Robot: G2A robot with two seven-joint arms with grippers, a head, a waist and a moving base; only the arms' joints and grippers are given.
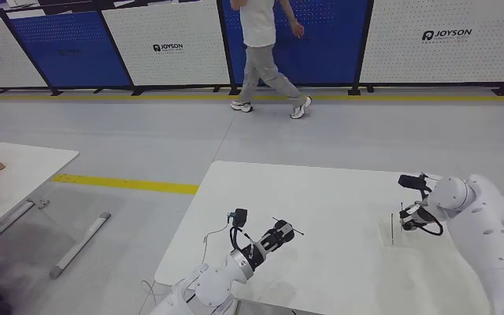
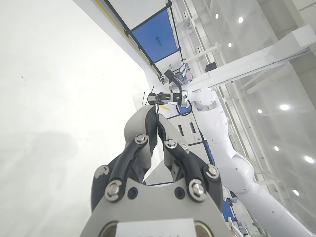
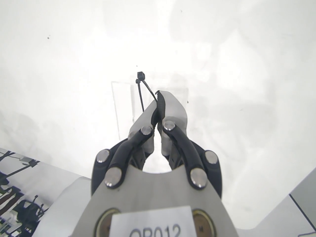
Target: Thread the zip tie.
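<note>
Three black zip ties, two grippers, one clear stand on a white table.

The left gripper is clamped on the first zip tie, which lies crosswise through its fingertips. The right gripper pinches the tail of the second zip tie, its head pointing away from the fingers. The third zip tie stands upright in the clear stand, just beside the right gripper.

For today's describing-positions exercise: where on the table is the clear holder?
In the top view the clear holder sits on the right part of the table, beside the right gripper, with a black zip tie standing upright in it.
</note>
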